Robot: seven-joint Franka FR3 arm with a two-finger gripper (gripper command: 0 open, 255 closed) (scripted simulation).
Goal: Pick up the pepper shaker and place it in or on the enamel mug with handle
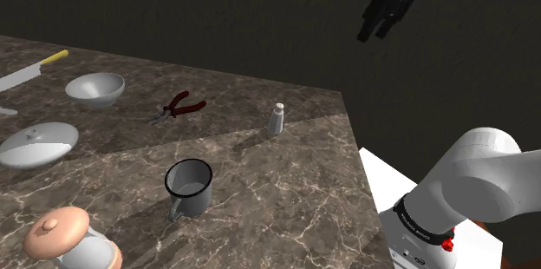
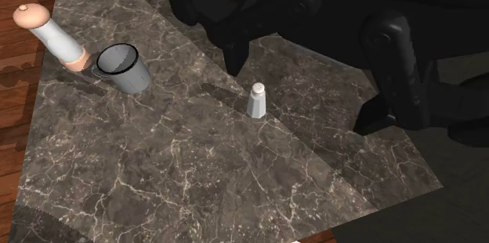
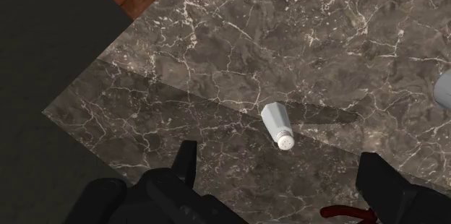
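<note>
The pepper shaker [image 1: 277, 119], small, pale grey with a white cap, stands upright on the dark marble counter [image 1: 286, 198] near its far edge. The enamel mug [image 1: 189, 185], grey with a dark rim and a handle, stands upright and empty nearer the front. My black gripper [image 1: 373, 35] hangs open and empty, high above and off the counter's right edge in the shoulder view. In the wrist view the shaker [image 3: 278, 125] lies far below, ahead of the spread fingers [image 3: 184, 168]. The second exterior view shows the shaker [image 2: 257, 100], the mug [image 2: 124, 67] and the gripper [image 2: 299, 99] close to the camera.
Red-handled pliers [image 1: 178, 107], a grey bowl [image 1: 95, 88], a knife with a yellow handle [image 1: 30, 72] and a grey lid [image 1: 39, 144] lie to the shoulder view's left. A peach-topped grinder [image 1: 61, 232] lies beside the mug. The counter ends just right of the shaker.
</note>
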